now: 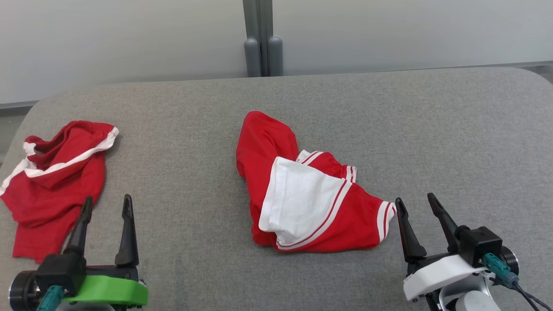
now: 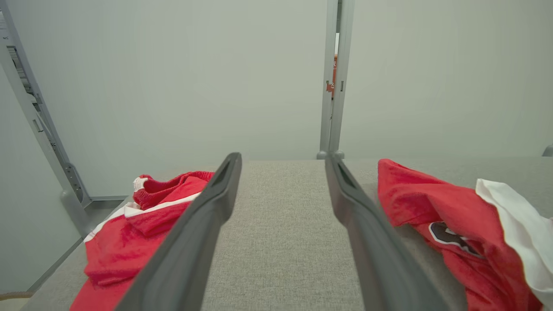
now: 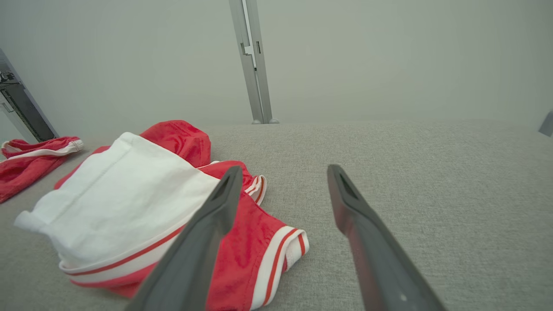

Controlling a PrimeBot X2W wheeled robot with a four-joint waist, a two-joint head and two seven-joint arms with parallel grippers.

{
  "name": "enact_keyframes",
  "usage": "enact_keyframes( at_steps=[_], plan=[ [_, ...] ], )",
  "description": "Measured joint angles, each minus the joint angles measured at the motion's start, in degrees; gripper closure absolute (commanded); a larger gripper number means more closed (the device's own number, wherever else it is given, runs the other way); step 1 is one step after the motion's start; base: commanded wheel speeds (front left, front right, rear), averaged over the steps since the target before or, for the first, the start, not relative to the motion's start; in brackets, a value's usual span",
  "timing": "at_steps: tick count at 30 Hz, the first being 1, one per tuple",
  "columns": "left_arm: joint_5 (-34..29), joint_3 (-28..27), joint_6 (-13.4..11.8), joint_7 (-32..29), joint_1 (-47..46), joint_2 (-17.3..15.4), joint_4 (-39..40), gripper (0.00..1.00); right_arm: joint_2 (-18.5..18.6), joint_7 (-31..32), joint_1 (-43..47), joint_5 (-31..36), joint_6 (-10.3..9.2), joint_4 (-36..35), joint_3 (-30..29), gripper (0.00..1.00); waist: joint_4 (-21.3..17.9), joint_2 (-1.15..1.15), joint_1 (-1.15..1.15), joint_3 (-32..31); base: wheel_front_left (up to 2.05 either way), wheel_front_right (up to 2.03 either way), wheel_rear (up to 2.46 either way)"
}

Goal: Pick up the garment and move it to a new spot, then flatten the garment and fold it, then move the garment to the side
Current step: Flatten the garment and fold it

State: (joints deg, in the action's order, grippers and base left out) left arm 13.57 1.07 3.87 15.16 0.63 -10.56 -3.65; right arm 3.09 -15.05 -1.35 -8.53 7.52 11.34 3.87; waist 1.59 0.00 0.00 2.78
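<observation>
- While both arms sit low in the head view, you have the garment (image 1: 302,203) lying at the centre of the frame on the grey table (image 1: 432,129), held by neither pincer.
- The garment is a crumpled heap of soft red cloth. It has a rounded red lobe at its upper left, a flat white panel across its middle, and red-and-white striped bands along its lower right hem.
- At the right of the left wrist view, a dark emblem (image 2: 453,237) edged in white shows on one red fold.
- Your left gripper (image 1: 108,199), on a green mount (image 1: 108,291), is at the lower left of the head view. Its long, dark, tapered fingers (image 1: 127,233) are spread wide and empty.
- Your right gripper (image 1: 415,198), on a white mount (image 1: 440,272), is at the lower right, and its jaws are likewise wide apart and empty. Its inner fingertip is just beside the striped hem; it is raised clear of the cloth, not touching it.
- A second red garment (image 1: 56,181) with white trim lies bunched at the left edge of the head view, well apart from the first.
- The table cover is a coarse grey weave with rounded corners. At top centre a grey metal post (image 1: 261,39) stands between smooth pale panels (image 1: 108,39).
</observation>
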Motion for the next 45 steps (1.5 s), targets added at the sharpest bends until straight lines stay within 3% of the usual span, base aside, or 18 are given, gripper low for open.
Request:
enact_keyframes(
  at_steps=[10,19,26,35,45],
  plan=[
    [-2.79,-1.01,2.66,-0.01,0.19,2.29,-6.06,0.00,0.26,0.00,-0.04,-0.09,0.00,0.38,0.49,0.00,0.26,0.00,0.00,-0.09,0.00,0.00,0.00],
    [-3.07,-1.86,3.21,-0.01,0.01,2.33,-9.23,0.00,0.52,0.00,-0.05,-0.08,0.00,1.29,1.10,0.00,1.14,0.00,0.00,-1.10,0.00,0.00,0.00],
    [-3.42,-1.91,3.43,-0.01,0.03,2.45,-9.43,0.00,1.67,0.35,-2.29,0.03,0.00,1.88,4.78,0.00,2.01,0.00,0.00,-1.98,0.00,0.00,0.00],
    [-3.57,-1.56,3.49,-0.01,-0.89,2.99,-10.31,0.00,5.25,4.02,-15.71,-1.77,0.00,7.04,15.46,0.00,2.76,0.00,0.00,-1.41,0.00,0.00,0.00],
    [-3.57,0.79,3.50,-0.01,-3.43,4.34,-10.45,0.00,5.83,9.01,-32.43,-10.49,0.01,23.08,30.09,0.00,6.40,0.00,0.00,0.17,0.00,0.00,0.00]
  ],
)
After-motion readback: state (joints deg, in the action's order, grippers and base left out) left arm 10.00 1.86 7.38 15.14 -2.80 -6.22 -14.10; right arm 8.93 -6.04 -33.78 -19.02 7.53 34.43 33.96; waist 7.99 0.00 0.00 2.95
